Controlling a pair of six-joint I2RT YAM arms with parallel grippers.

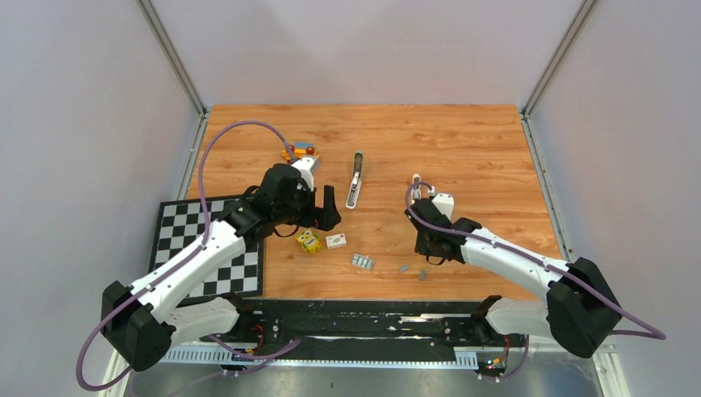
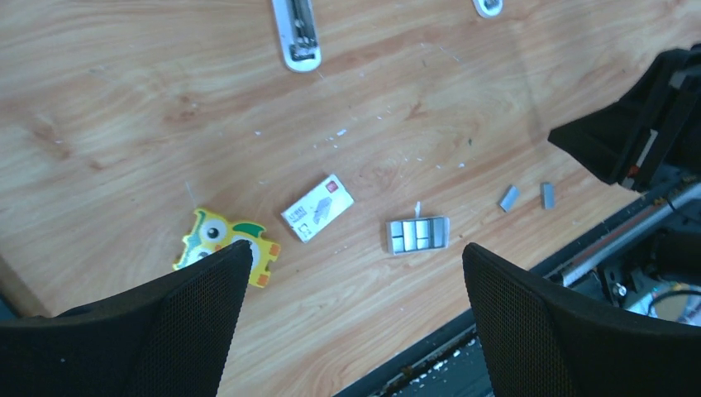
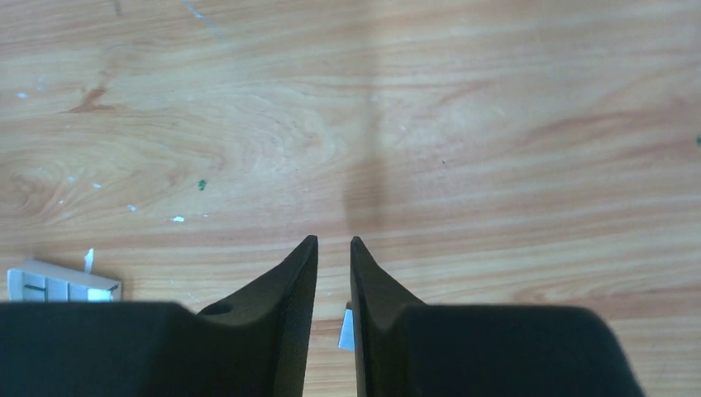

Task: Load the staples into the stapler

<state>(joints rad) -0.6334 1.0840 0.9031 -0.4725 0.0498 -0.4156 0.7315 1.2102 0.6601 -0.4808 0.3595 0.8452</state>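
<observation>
The stapler (image 1: 355, 178) lies opened flat, long and silver, at mid-table; its near end (image 2: 296, 33) shows in the left wrist view. A small grey tray of staples (image 1: 362, 261) (image 2: 417, 235) (image 3: 62, 284) rests near the front edge. Two loose staple strips (image 2: 507, 198) (image 2: 546, 195) lie right of it. My right gripper (image 1: 429, 259) (image 3: 333, 240) hovers by these strips. Its jaws stand a narrow gap apart with wood showing between them. A bit of a strip (image 3: 345, 329) shows low in that gap. My left gripper (image 1: 318, 217) (image 2: 355, 273) hangs wide open and holds nothing.
A small white box with red print (image 2: 317, 207) and a yellow owl toy (image 2: 216, 240) lie left of the tray. A chessboard (image 1: 207, 248) covers the front left. Another small toy (image 1: 300, 150) sits behind the left arm. The black front rail (image 1: 364, 318) borders the table.
</observation>
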